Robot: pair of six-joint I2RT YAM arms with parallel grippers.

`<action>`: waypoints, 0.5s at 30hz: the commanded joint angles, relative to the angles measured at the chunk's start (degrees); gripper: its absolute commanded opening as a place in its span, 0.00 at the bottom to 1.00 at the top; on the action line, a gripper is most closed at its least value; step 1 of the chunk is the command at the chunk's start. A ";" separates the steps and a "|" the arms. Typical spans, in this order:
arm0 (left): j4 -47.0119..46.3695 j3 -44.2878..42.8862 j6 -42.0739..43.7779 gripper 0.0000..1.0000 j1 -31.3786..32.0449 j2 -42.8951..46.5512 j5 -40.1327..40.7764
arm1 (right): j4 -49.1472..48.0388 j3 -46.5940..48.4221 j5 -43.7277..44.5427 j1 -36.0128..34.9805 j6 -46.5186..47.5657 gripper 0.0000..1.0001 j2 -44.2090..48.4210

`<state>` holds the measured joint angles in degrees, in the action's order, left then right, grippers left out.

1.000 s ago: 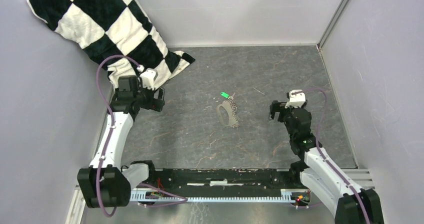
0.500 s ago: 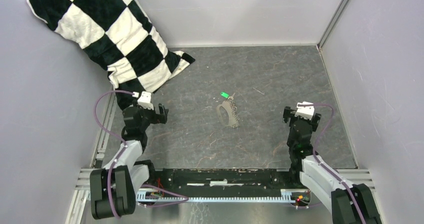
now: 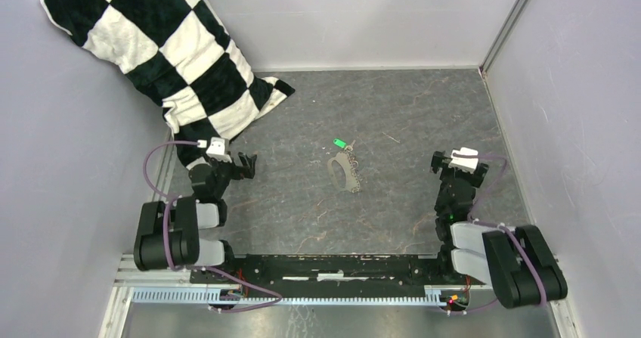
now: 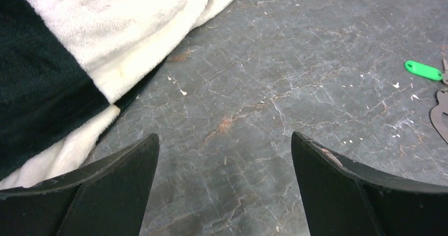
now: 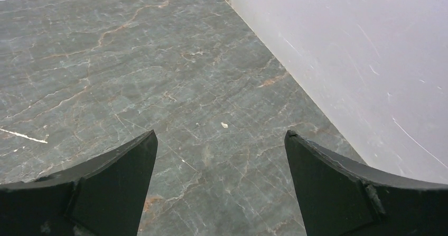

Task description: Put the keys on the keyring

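A: where are the keys [image 3: 340,143]?
B: mid-table; glossy green plastic tag, just beside the far end of the keyring [image 3: 344,172]; thin grey metal loop, flat on the veined, stone-look table [image 3: 423,111]
A: jaws?
B: left jaws and right jaws both spread wide, gripping nothing; fuzzy checkered cloth [image 3: 174,43] by the left

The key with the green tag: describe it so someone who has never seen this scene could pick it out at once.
On the grey stone-patterned table, look right of the black-and-white checkered cloth, near the middle. A silvery keyring loop lies there, and the key sits just beyond its far end. Its bright green tag is the only coloured thing there.
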<state>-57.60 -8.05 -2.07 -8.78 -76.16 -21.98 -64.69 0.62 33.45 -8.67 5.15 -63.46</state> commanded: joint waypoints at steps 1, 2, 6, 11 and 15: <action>-19.55 -0.51 -1.97 1.00 -0.18 -8.50 0.43 | -12.12 -6.93 -5.89 0.69 2.50 0.98 -7.98; -25.23 0.84 -2.08 1.00 0.22 -10.98 0.95 | -13.96 -7.14 -6.92 0.74 2.90 0.98 -10.47; -29.98 2.28 -0.37 1.00 2.43 -14.22 3.85 | -26.22 -10.12 -11.27 0.23 5.77 0.98 -15.58; -14.59 -4.21 1.48 1.00 5.44 -12.49 9.57 | -14.15 -4.75 -8.77 0.91 3.73 0.98 -15.32; -14.33 -4.13 1.51 1.00 5.48 -12.29 9.52 | -15.21 -5.17 -8.69 0.88 3.99 0.98 -15.30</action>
<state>-71.37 -11.68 -2.33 -3.64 -88.75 -15.40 -78.08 0.62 25.43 -8.08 8.56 -79.09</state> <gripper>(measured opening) 0.997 0.979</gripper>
